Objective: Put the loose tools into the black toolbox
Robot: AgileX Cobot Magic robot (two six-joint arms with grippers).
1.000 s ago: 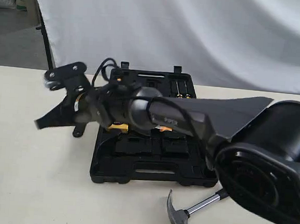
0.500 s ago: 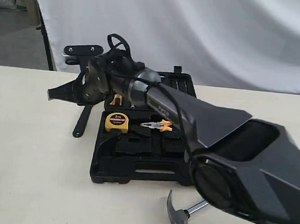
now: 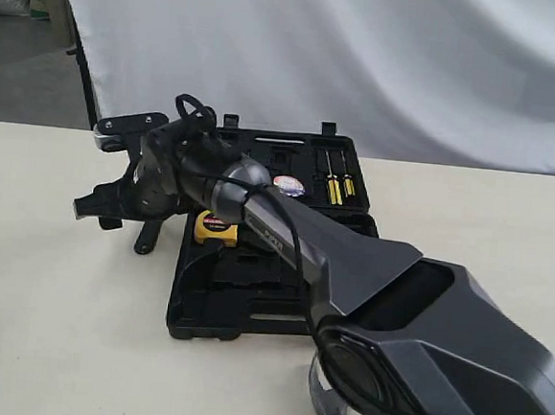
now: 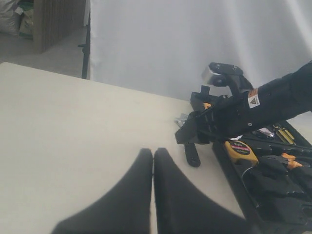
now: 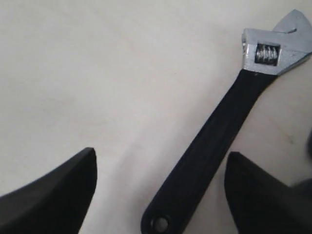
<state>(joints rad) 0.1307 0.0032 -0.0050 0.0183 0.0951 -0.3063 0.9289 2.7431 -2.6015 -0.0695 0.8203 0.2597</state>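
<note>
An adjustable wrench [image 5: 214,146] with a black handle and silver head [image 5: 275,48] lies flat on the table, just left of the black toolbox [image 3: 240,322]. My right gripper [image 5: 161,155] hangs open over the handle's lower end, one finger on each side, touching nothing. In the exterior view the right gripper [image 3: 99,211] has reached across to the wrench handle [image 3: 145,240]. A small tape roll [image 3: 289,184] rests in the toolbox's far half. The hammer [image 3: 329,413] lies in front of the toolbox, mostly hidden by the arm. My left gripper [image 4: 153,152] is shut and empty above bare table.
A yellow tape measure [image 3: 215,227] and yellow-handled screwdrivers [image 3: 335,185] sit inside the toolbox, and orange-handled pliers [image 4: 285,158] lie in it too. A white cloth backdrop [image 3: 366,61] hangs behind the table. The right arm's body covers much of the toolbox's near right side.
The right gripper rose, then came down over the wrench handle, and its jaws went from shut to wide open. The wrench and hammer have not moved.
</note>
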